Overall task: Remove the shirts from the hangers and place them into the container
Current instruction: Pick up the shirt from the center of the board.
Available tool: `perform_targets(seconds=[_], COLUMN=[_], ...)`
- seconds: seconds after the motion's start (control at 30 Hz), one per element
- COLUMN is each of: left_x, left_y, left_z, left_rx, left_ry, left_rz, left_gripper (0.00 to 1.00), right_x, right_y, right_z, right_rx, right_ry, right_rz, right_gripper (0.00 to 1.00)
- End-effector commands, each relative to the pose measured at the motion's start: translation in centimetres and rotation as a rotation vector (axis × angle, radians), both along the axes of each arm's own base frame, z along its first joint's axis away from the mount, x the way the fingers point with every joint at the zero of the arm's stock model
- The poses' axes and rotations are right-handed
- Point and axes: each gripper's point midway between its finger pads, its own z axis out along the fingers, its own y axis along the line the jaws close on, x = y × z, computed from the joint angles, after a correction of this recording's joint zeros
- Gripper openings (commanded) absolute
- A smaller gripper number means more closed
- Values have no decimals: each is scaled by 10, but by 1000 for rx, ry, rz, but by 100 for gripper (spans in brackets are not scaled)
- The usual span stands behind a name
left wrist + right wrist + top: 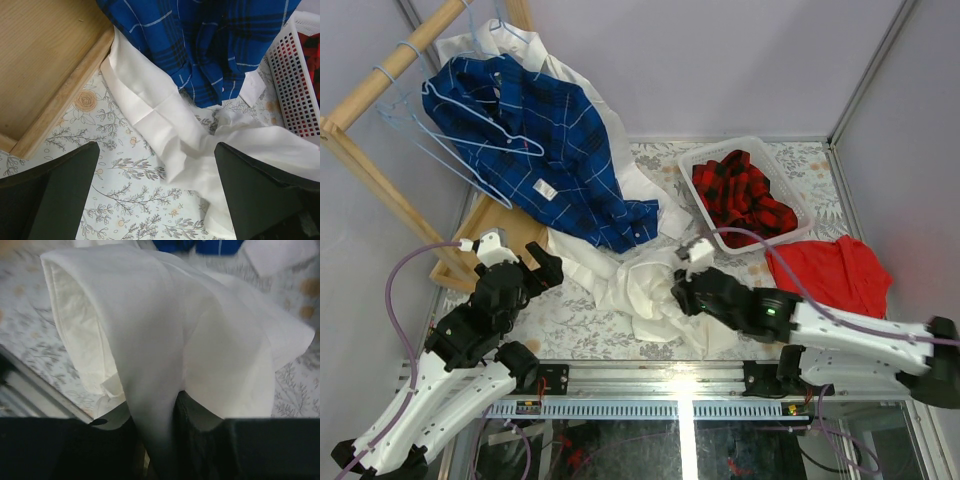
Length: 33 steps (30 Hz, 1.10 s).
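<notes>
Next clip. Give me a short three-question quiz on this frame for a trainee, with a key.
1. True or false: the red-and-black plaid shirt lies in the white basket.
2. Whose fingers pinch the white shirt: A, left gripper; B, right gripper; C, neither?
3. What thin item lies on the dark blue checked shirt?
Key: 1 true. 2 B; the left gripper is open. 3 a light-blue wire hanger.
</notes>
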Motion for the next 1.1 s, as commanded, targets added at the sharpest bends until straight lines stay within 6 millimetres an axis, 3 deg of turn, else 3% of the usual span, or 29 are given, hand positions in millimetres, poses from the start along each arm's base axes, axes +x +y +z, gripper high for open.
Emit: perform_targets(seconds=[0.0,0.03,0.1,0.17,0.27,0.4,0.67,0.7,0.77,0.87,0.97,1.07], left_x=[2,2,2,1,1,2,2,2,2,2,3,3], left_y=[3,3,3,3,3,2,2,2,2,2,1,1], left_z=[12,12,13,13,13,12,11,12,12,12,11,9], left_rx=[-18,-20,-21,-24,-24,-21,-18,-21,-22,-23,-16,-11], left_ry=[-24,-25,-26,-28,-28,-24,-21,-24,-25,-25,-18,-12], left_rz=[25,25,23,24,24,23,22,23,22,22,22,20], left_gripper=[100,100,100,100,100,100,100,100,100,100,100,100], right_x=[16,19,27,26,17,16,-6,-9,-6,-1,13,31], right_y=[19,22,19,19,27,16,-16,-23,-41,-47,-30,-13], right_z=[-49,-60,-81,-95,-106,-133,-236,-243,-244,-226,-173,-96], right_rx=[-71,-98,-180,-257,-291,-385,-668,-693,-768,-776,-604,-396], right_ry=[223,250,278,304,361,389,580,591,543,448,328,174], right_rz=[-55,-52,-84,-70,-5,-30,-73,-90,-151,-158,-130,-123], right_gripper=[29,33,64,86,100,99,99,91,60,27,2,1])
